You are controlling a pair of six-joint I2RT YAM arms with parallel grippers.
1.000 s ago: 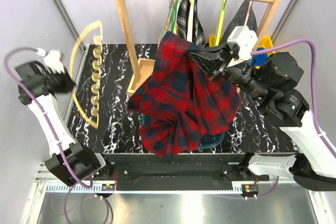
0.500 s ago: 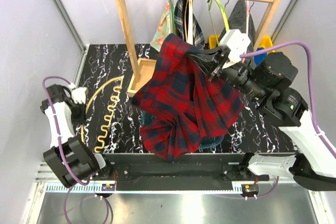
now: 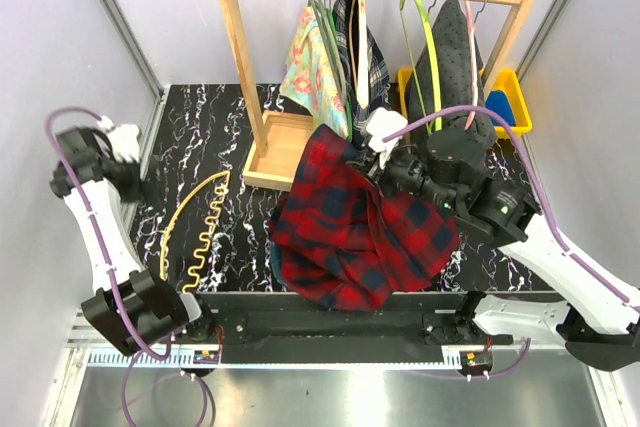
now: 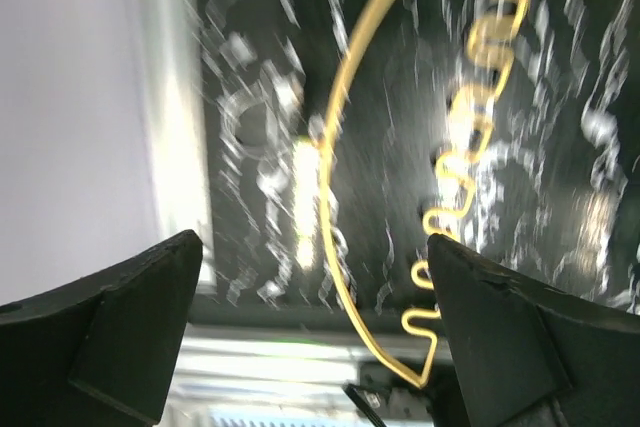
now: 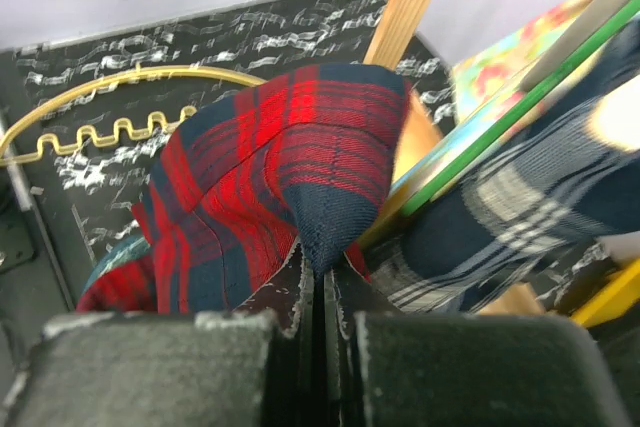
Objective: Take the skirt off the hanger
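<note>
My right gripper [image 5: 322,277] is clamped on the skirt [image 3: 350,232], which hangs from it, apart from the hanger [image 4: 325,187], so I would lower it gently before releasing; the left gripper [image 4: 315,277] has its jaws apart.

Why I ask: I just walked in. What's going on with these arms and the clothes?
The right pincer is shut on a fold of the red plaid skirt, holding it low over the table in front of the clothes rack. The yellow hanger lies bare on the table to the left, below the open, empty left pincer. So the skirt is off the hanger.
</note>
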